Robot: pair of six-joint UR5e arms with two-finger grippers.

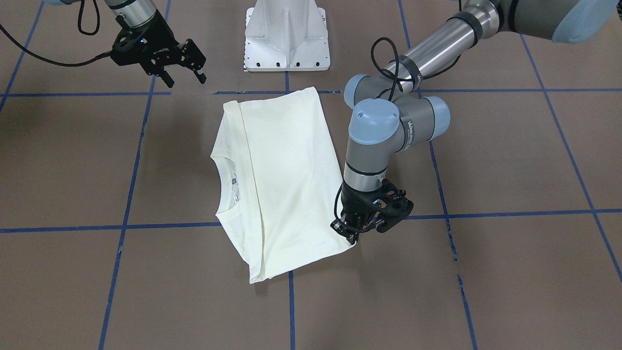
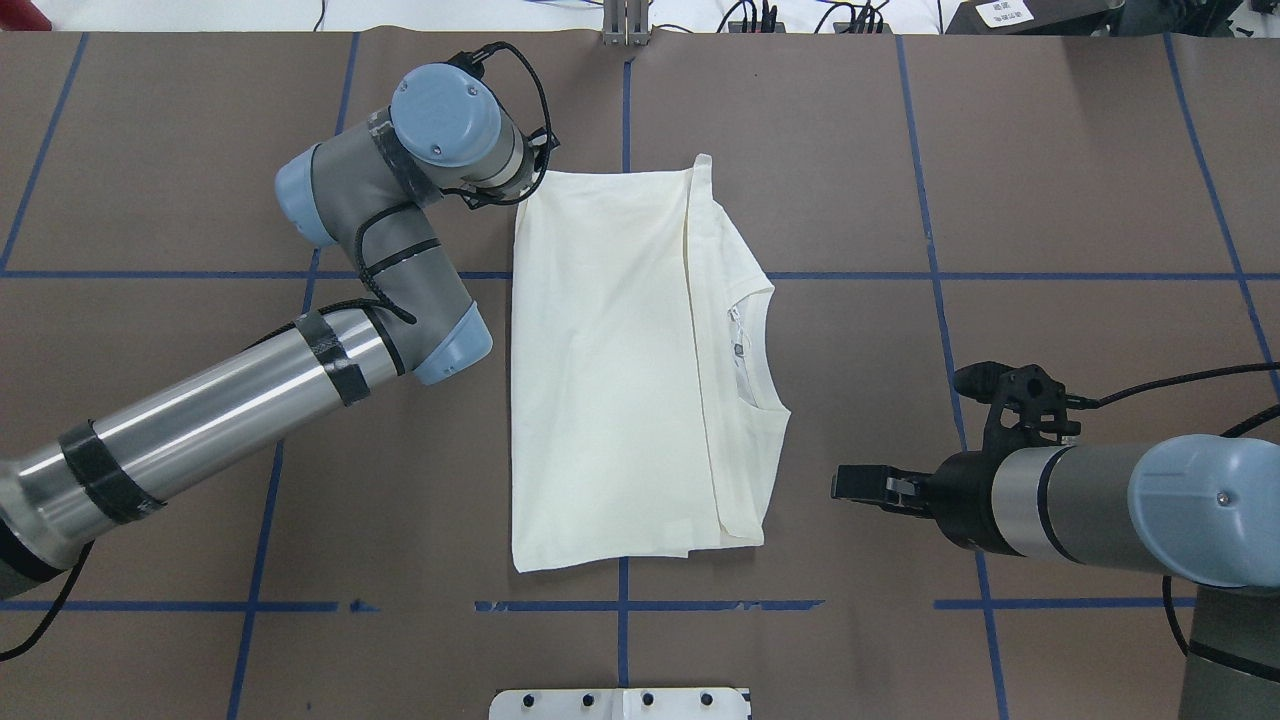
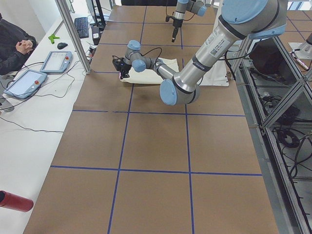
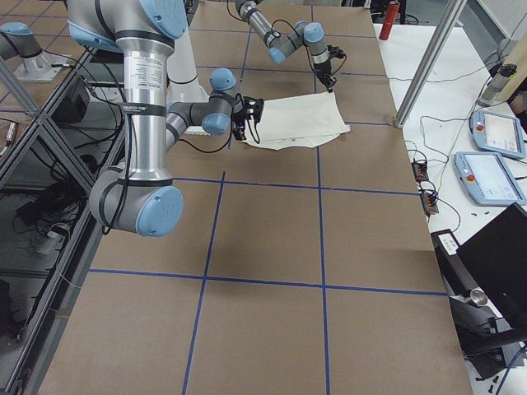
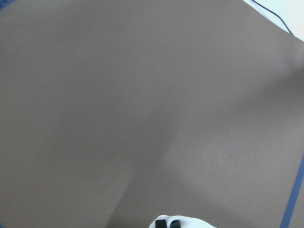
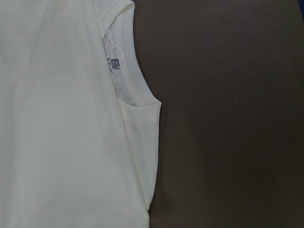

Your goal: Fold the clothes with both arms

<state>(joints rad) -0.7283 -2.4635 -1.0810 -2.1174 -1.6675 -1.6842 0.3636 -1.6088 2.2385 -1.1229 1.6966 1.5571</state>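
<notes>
Lying folded in the middle of the bench (image 1: 510,160), the T-shirt (image 1: 286,180) is showing its plain cream back, its ribbed collar (image 6: 133,71) pointing toward the right arm's side. The left claw (image 1: 352,236) is reaching down at the shirt's far corner on the left arm's side, its fingers standing narrow and pinching the cloth edge there. The right claw (image 1: 185,80) is hovering above the bare bench, well apart from the shirt, with its fingers spread wide and holding nothing.
</notes>
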